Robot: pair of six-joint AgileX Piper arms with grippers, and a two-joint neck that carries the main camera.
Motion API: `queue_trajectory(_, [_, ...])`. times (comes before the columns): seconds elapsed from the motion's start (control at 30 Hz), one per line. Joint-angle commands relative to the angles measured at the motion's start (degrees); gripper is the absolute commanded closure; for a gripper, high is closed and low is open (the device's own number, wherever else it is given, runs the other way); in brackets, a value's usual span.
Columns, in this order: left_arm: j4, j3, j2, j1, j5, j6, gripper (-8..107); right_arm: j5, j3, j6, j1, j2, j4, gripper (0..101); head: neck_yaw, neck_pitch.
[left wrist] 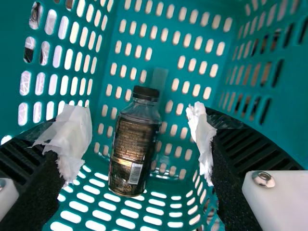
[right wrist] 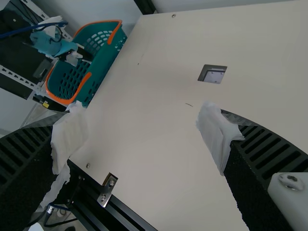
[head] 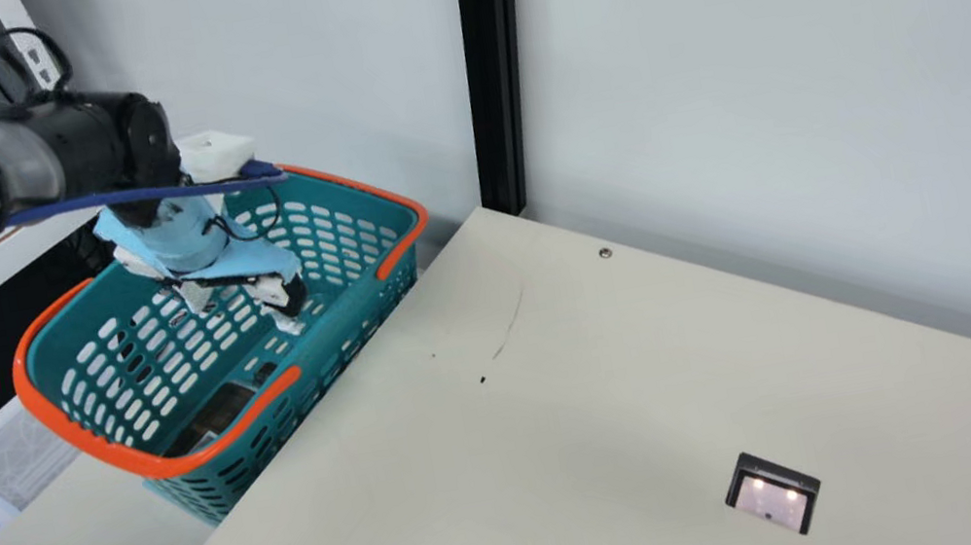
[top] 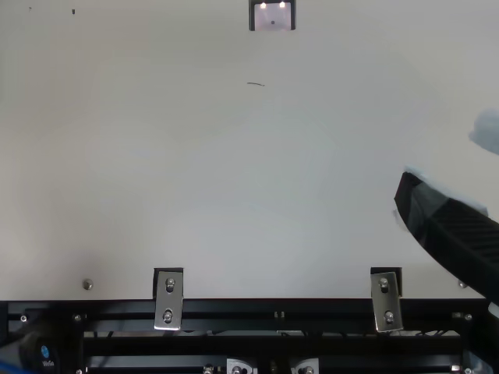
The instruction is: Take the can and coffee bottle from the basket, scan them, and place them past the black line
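At the upper left of the main view, you have your left gripper [head: 245, 308] reaching down into a teal plastic basket [head: 344, 311] with orange handles, just beside the cream table [head: 441, 477]. Its black ribbed fingers [left wrist: 250, 151], wrapped in ragged white material at the tips, are spread apart with nothing between them in their grip.

Near the centre of the left wrist view, you can see the coffee bottle [left wrist: 132, 154], a clear one with a black cap and a dark printed label, lying inside the basket. It is apart from both fingertips. A light blue cover [head: 189, 238] wraps the arm just above that gripper.

Along the right edge of the top view, your right gripper [top: 440, 160] hangs over the table. In the right wrist view, you see the right gripper [right wrist: 142, 137] with its white-tipped fingers wide apart and only table and frame behind the gap.

At the lower right of the main view, you have a black-framed scanner window [head: 772, 494] set into the table, with two small lights glowing in it. A black upright post [head: 495, 64] stands at the upper middle, against the pale wall [head: 786, 64].
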Motion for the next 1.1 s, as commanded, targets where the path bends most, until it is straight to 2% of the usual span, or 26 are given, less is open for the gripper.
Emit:
queue_trajectory(0.0, [0.53,-3.60,3.78,0.41,1.22,0.50,9,0.00,0.00,0.00,0.00,0.00,0.00,0,1.09,-1.48])
queue_trajectory(0.2, [0.42,-7.86,9.59,1.79,2.77,2.80,9,0.00,0.00,0.00,0.00,0.00,0.00,0,1.09,-1.48])
queue_trajectory(0.53, [-0.97,-11.59,15.71,2.78,3.96,6.71,9,0.00,0.00,0.00,0.00,0.00,0.00,0,1.09,-1.48])
queue_trajectory(0.73, [-0.82,-11.88,18.48,3.36,3.91,8.37,9,0.00,0.00,0.00,0.00,0.00,0.00,0,1.09,-1.48])
queue_trajectory(1.07, [-1.28,-9.31,20.58,3.91,2.79,13.23,9,0.00,0.00,0.00,0.00,0.00,0.00,0,1.09,-1.48])
